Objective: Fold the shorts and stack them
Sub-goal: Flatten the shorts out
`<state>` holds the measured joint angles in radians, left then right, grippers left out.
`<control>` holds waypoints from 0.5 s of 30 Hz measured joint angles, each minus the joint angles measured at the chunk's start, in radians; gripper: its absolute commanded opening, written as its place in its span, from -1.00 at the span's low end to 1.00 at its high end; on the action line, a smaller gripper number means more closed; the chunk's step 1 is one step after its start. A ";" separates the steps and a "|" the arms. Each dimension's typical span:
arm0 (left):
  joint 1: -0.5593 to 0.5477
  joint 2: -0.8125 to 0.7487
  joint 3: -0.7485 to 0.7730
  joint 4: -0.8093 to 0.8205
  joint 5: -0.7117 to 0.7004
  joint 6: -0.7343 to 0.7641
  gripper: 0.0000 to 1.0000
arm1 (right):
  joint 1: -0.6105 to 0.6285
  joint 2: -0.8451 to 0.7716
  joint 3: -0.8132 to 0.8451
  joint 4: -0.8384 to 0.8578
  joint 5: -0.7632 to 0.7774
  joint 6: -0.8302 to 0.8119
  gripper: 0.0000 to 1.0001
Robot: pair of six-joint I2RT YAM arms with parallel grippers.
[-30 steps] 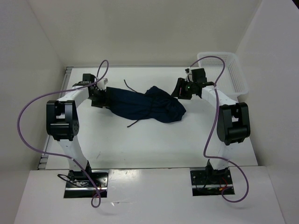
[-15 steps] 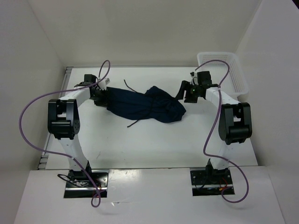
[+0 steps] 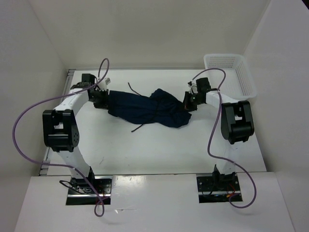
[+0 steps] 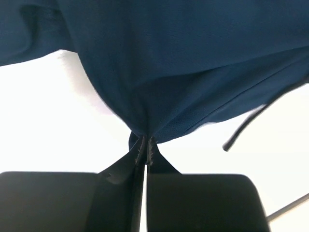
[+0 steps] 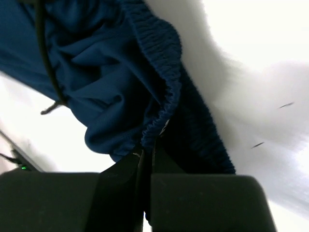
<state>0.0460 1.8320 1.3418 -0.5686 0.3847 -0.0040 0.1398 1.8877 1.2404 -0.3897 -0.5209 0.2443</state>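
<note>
The dark navy shorts (image 3: 147,108) lie bunched across the back middle of the table, a thin drawstring (image 3: 140,126) trailing off their front edge. My left gripper (image 3: 102,99) is at their left end, shut on a pinch of the fabric (image 4: 145,130), which pulls into a point at the fingertips. My right gripper (image 3: 187,102) is at their right end, shut on the ribbed elastic waistband (image 5: 161,104). In the right wrist view the shorts' cloth (image 5: 91,63) fills the upper left, and the drawstring (image 5: 46,63) hangs across it.
A white mesh basket (image 3: 231,72) stands at the table's back right corner, just behind the right arm. Purple cables loop from both arms. White walls close the table in on the left, back and right.
Both grippers went from open to shut on the shorts' ends. The right gripper moved down onto the waistband; the left one shifted slightly at the left edge.
</note>
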 measured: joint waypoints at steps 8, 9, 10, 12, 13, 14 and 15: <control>0.078 -0.038 0.298 -0.114 -0.018 0.000 -1.00 | -0.082 0.030 0.255 -0.055 -0.064 0.055 -1.00; 0.089 -0.038 0.352 -0.117 -0.022 0.000 -1.00 | -0.087 0.015 0.290 -0.052 -0.067 0.059 -1.00; 0.097 -0.039 0.399 -0.123 -0.027 -0.001 -1.00 | -0.090 -0.008 0.321 -0.052 -0.071 0.063 -1.00; 0.109 -0.039 0.479 -0.140 -0.039 -0.001 -1.00 | -0.093 -0.074 0.352 -0.041 -0.080 0.072 -1.00; 0.112 -0.039 0.514 -0.151 -0.043 -0.001 -1.00 | -0.093 -0.113 0.356 -0.031 -0.088 0.074 -0.99; 0.113 -0.040 0.542 -0.164 -0.045 0.000 -1.00 | -0.093 -0.158 0.354 -0.023 -0.092 0.077 -0.95; 0.113 -0.040 0.565 -0.177 -0.047 0.000 -1.00 | -0.094 -0.197 0.350 -0.014 -0.092 0.081 -0.92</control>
<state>0.1585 1.7916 1.9064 -0.7452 0.3378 -0.0044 0.0460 1.6909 1.5906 -0.4042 -0.6132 0.3256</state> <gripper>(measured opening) 0.009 0.029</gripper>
